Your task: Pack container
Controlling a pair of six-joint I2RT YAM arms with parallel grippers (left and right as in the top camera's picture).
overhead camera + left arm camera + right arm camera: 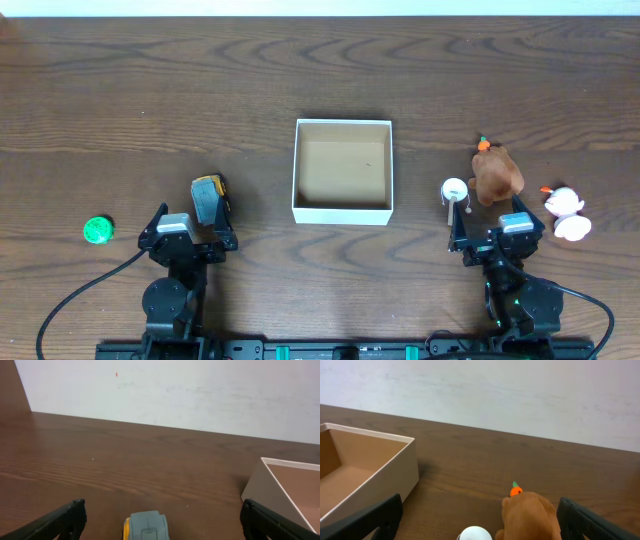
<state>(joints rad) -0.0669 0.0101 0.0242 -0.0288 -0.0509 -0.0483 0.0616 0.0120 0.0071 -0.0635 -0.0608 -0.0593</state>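
The container (342, 211) is a square white-walled box with a brown inside, at the table's middle; it also shows in the left wrist view (270, 491) and the right wrist view (395, 467). A grey and yellow toy (209, 197) lies on the table in front of my open left gripper (189, 224), also seen in the left wrist view (146, 527). A brown plush with an orange carrot (496, 174) and a small white round toy (454, 189) lie in front of my open right gripper (497, 226); the right wrist view shows the plush (530, 517) and white toy (476, 534).
A green round toy (98, 231) lies at the left. A white plush with orange bits (566, 213) lies at the far right. A pale wall stands behind the table's far edge (175, 395).
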